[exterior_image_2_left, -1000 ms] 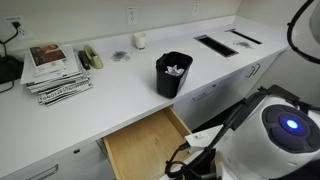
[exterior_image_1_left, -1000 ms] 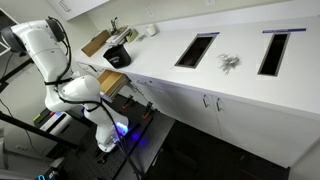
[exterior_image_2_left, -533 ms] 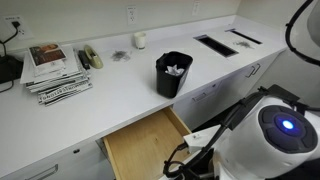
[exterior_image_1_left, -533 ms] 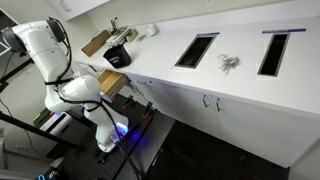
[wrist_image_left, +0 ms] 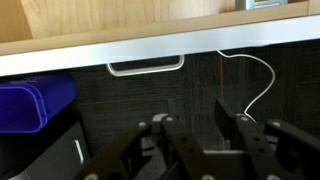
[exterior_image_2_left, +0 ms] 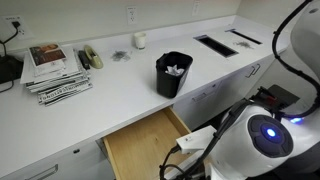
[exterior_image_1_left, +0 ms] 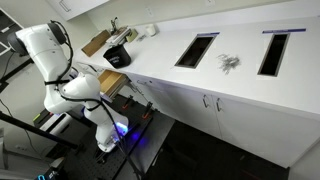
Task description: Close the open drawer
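The drawer (exterior_image_2_left: 143,146) (exterior_image_1_left: 112,83) stands pulled out under the white counter, its tan wood inside holding a grey metal object. In an exterior view it shows beside the robot's base. The wrist view looks at its white front (wrist_image_left: 150,52) with a curved metal handle (wrist_image_left: 145,68) below the edge. My gripper (wrist_image_left: 195,125) sits low in front of that handle and apart from it. Its dark fingers (wrist_image_left: 229,115) have a gap between them with nothing in it. The robot's white body hides the gripper in both exterior views.
On the counter are a black bin (exterior_image_2_left: 173,72), stacked magazines (exterior_image_2_left: 55,72), a white cup (exterior_image_2_left: 140,40) and two rectangular slots (exterior_image_2_left: 212,43). A blue box (wrist_image_left: 30,105) and a white cable (wrist_image_left: 262,75) lie below the drawer. White cabinet doors (exterior_image_1_left: 210,102) run alongside.
The robot's body has shifted: its blue light moved left and lower in an exterior view, and a dark cable loop now shows at the right. The drawer has not moved.
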